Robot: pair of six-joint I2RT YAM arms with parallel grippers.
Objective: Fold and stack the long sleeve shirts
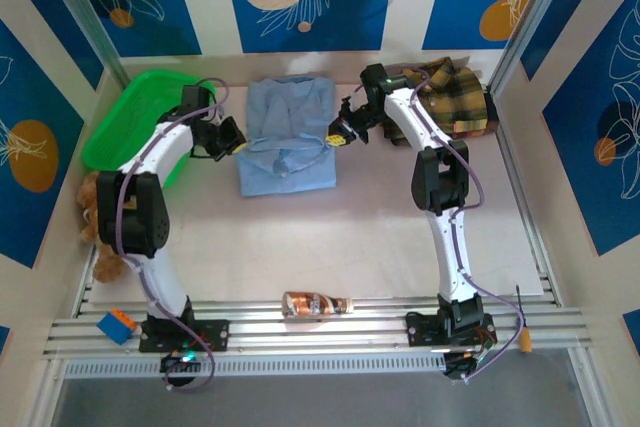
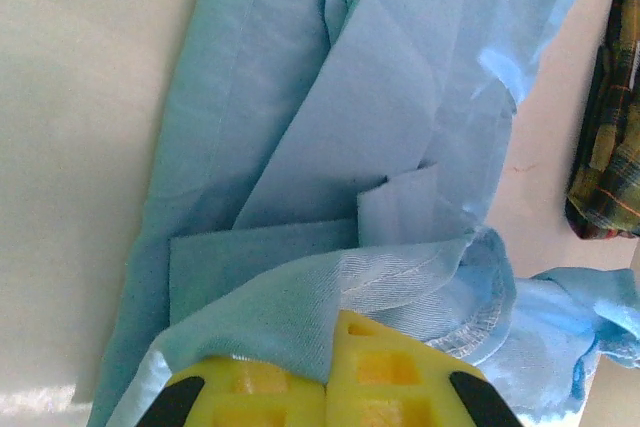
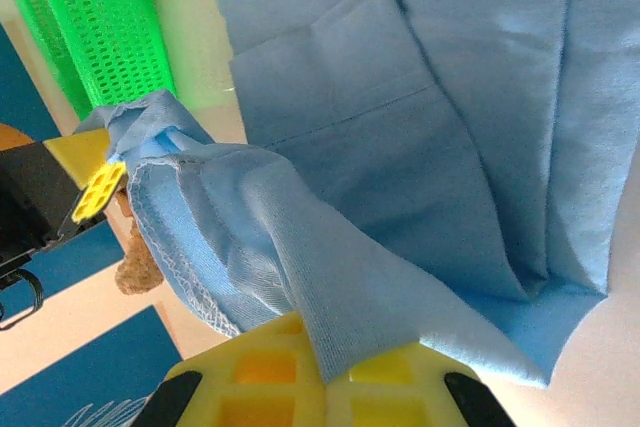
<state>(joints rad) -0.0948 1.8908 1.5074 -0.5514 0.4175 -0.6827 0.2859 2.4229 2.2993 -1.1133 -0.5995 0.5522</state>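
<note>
Blue shirt (image 1: pixel 288 112) lies at 12 o'clock on the table (image 1: pixel 350 247), long axis 6–12. A stitched hem is held raised across its middle, running 9–3. Left gripper (image 1: pixel 230 139) is closed on the 9 o'clock end and right gripper (image 1: pixel 342 135) on the 3 o'clock end, so neither arm is nearer. The fold is judged to need both carried together along 6–12. Plaid shirt (image 1: pixel 458 97) is noted at 2 o'clock and basket (image 1: pixel 135 117) at 10, both beside the path. Bottle (image 1: pixel 315 303) lies well apart at 6.

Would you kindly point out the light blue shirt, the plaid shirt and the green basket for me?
light blue shirt (image 1: pixel 288 112): top external view, on its flat upper panel.
plaid shirt (image 1: pixel 465 102): top external view, middle of the bunched cloth.
green basket (image 1: pixel 125 122): top external view, on its inner wall.
</note>
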